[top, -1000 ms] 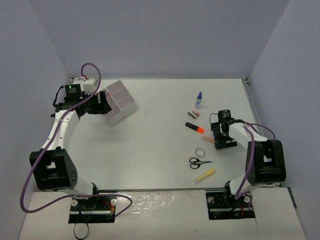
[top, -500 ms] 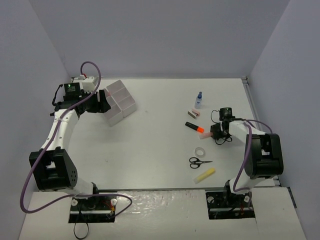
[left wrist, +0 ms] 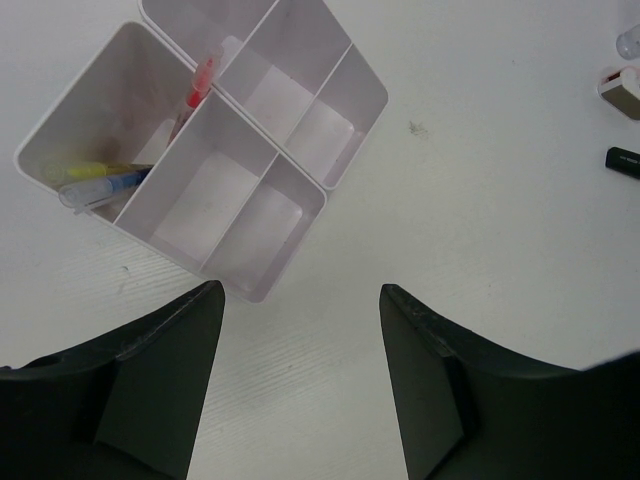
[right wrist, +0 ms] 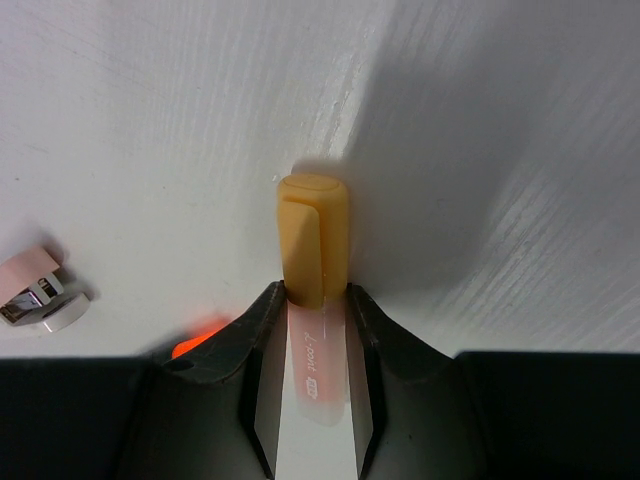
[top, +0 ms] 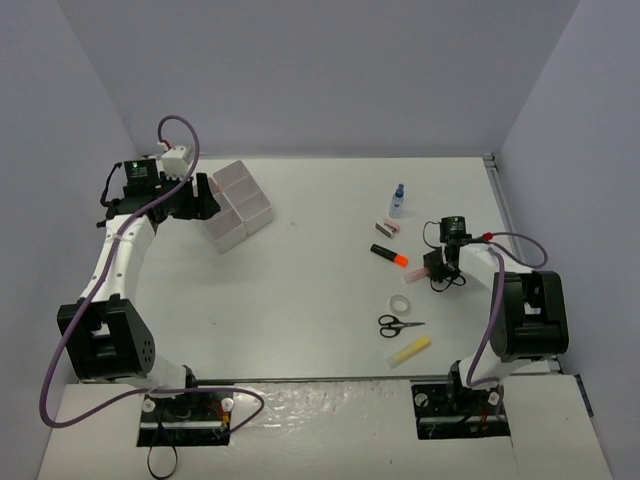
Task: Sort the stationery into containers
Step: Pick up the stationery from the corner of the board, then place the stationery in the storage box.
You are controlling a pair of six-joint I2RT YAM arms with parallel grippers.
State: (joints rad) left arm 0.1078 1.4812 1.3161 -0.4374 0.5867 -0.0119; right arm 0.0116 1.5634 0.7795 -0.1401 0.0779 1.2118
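Smooth round-capped highlighter (right wrist: 313, 232) in right gripper (right wrist: 314, 302)

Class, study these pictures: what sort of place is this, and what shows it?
Probably a robotics lab test cell: two robot arms bolted to a white table, plain walls closing it in, and scissors and a tape roll laid out with a divided tray.

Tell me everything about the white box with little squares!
The white tray is smooth-looking plastic, split by thin walls into square compartments. It sits flat on the table, turned cornerwise. One compartment holds a red pen, a yellow item and a blue pen. The others seen look empty. Nothing else touches it.
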